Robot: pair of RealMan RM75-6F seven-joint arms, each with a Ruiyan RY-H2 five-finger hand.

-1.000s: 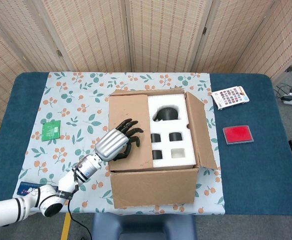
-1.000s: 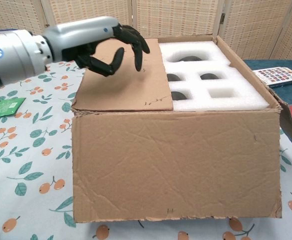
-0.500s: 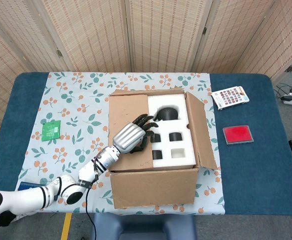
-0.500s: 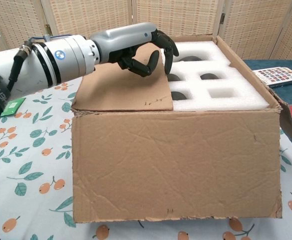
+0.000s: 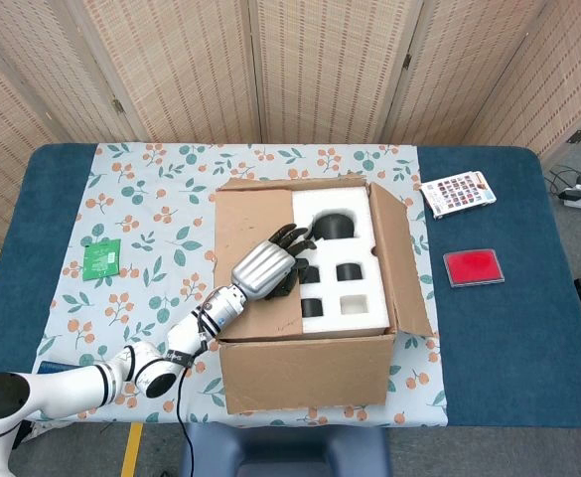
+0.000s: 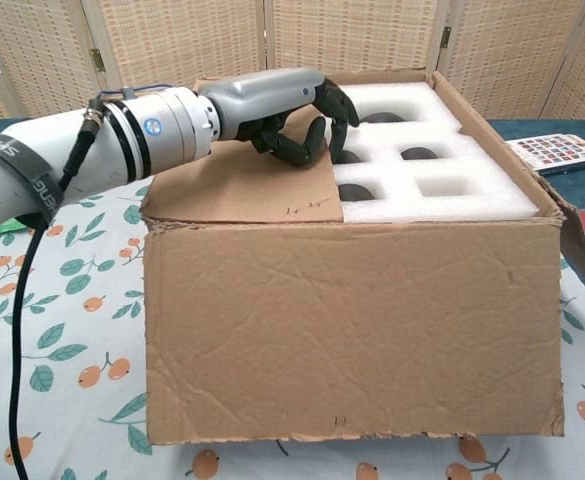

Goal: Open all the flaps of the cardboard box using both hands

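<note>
Left hand (image 5: 268, 267) curled over flap (image 5: 253, 260) edge, grip unclear. Hook fingertips (image 6: 324, 140) under edge beneath, swing outward; avoid snagging foam (image 6: 442, 170).

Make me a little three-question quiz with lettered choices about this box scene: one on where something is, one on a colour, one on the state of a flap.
1. Where is the left hand?
A. Over the box's left flap, fingers at its free edge
B. On the red case
C. On the bare blue table

2. What colour is the foam insert in the cardboard box?
A. Green
B. White
C. Red

3. How does the left flap lie?
A. Torn off
B. Standing upright
C. Folded down over the box's left part

Answers: 1 A, the head view shows the hand above the flap with its dark fingers at the foam-side edge. 2 B, the insert is white with dark recesses. 3 C, the flap lies flat, covering that side.
</note>
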